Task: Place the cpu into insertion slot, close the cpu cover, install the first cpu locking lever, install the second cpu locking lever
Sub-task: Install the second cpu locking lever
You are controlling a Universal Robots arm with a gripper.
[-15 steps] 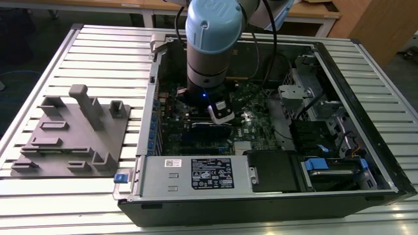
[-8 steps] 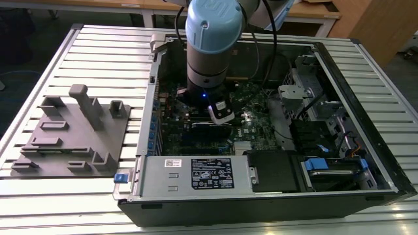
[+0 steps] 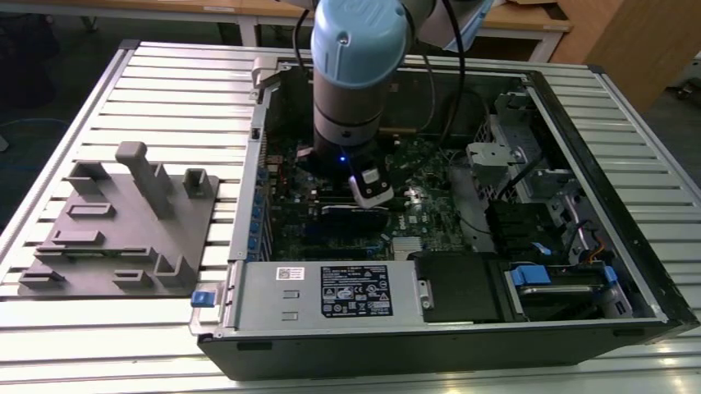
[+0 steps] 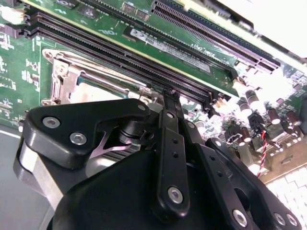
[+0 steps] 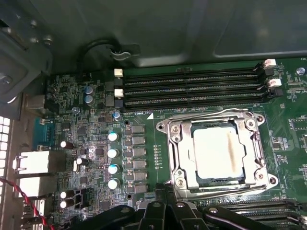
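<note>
Pincer: [image 4: 169, 93] lowered inside the open computer case [image 3: 613, 205], just above the green circuit board [image 5: 91, 139]; in the second wrist view the fingertips [image 4: 168, 96] come to one narrow point, drawn together, nothing between them.
Arm: grey and blue column [image 3: 356, 74] standing upright over the middle of the case in the exterior view.
Cpu: [image 5: 217, 153] silvery top, lying flat in the insertion slot [image 5: 184, 165].
Cpu cover: [image 5: 217, 122] down around the chip, which shows through its window.
Nearest to pincer: edge of the socket frame, beside the long black card slots [image 5: 192, 88].
Table: slatted metal [image 3: 143, 90]; a grey fixture plate [image 3: 121, 234] lies on it at the exterior view's left of the case.
</note>
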